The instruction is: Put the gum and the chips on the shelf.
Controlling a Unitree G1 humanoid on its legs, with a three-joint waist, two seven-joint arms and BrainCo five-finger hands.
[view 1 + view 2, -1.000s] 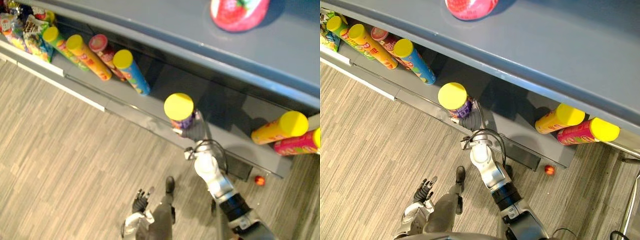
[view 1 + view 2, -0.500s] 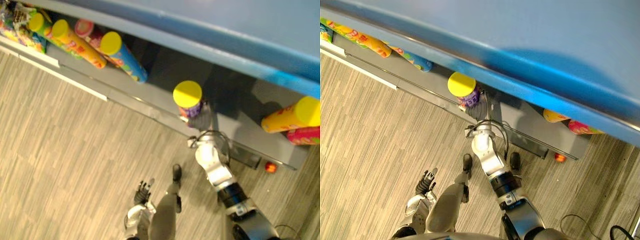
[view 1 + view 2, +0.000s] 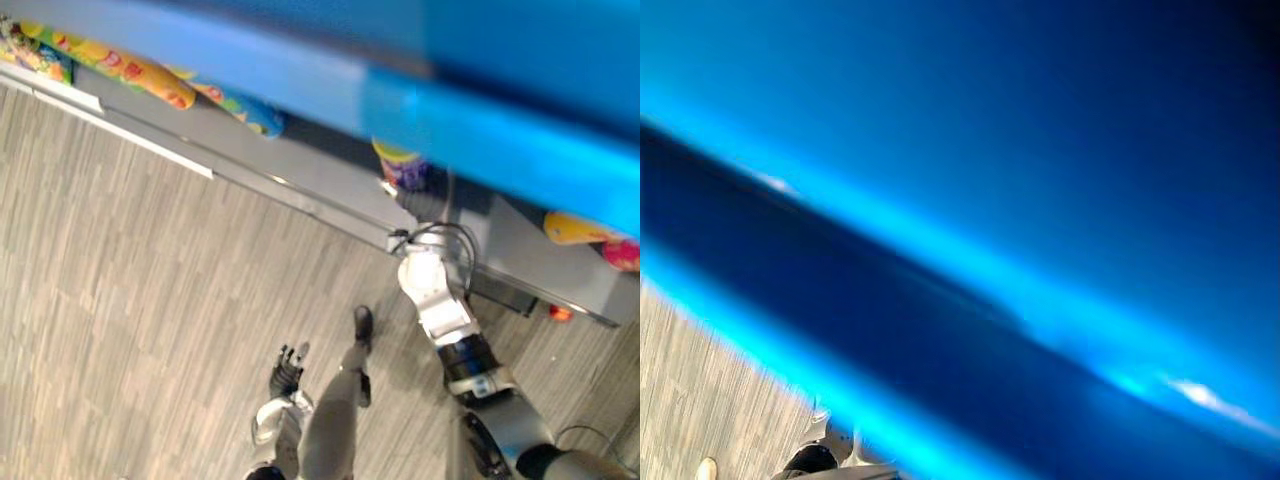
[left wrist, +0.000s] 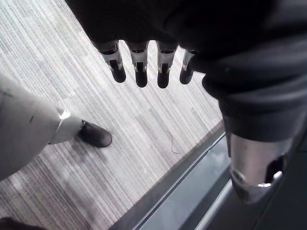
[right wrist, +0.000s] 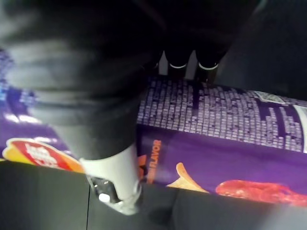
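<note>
One purple cardboard crisp tube with a yellow lid (image 3: 404, 166) stands up at the front part of the grey lower shelf board (image 3: 330, 185), its top tucked under the blue front edge of the upper shelf (image 3: 400, 100); whether its base rests on the board cannot be told. The right hand (image 3: 420, 207) grips this tube, and the right wrist view shows the fingers (image 5: 178, 60) wrapped over the printed purple wall with the thumb (image 5: 112, 182) pressed against the opposite side. Six more tubes lie on the same lower shelf, in two groups well apart from the held one. Four tubes, an orange-yellow and a blue one among them, lie beside each other towards the robot's left, while a yellow tube (image 3: 575, 228) and a pink tube (image 3: 625, 256) lie together at the right. Past the left group, some colourful packets (image 3: 30, 52) are too blurred to count. One small red ball (image 3: 560, 313) sits on the pale wood-patterned floor (image 3: 150, 300), just beside the shelf's base at the right. The left hand (image 3: 285, 372) hangs low over that floor, near the shelf's bottom rail, its fingers (image 4: 140, 72) straight and holding nothing.
</note>
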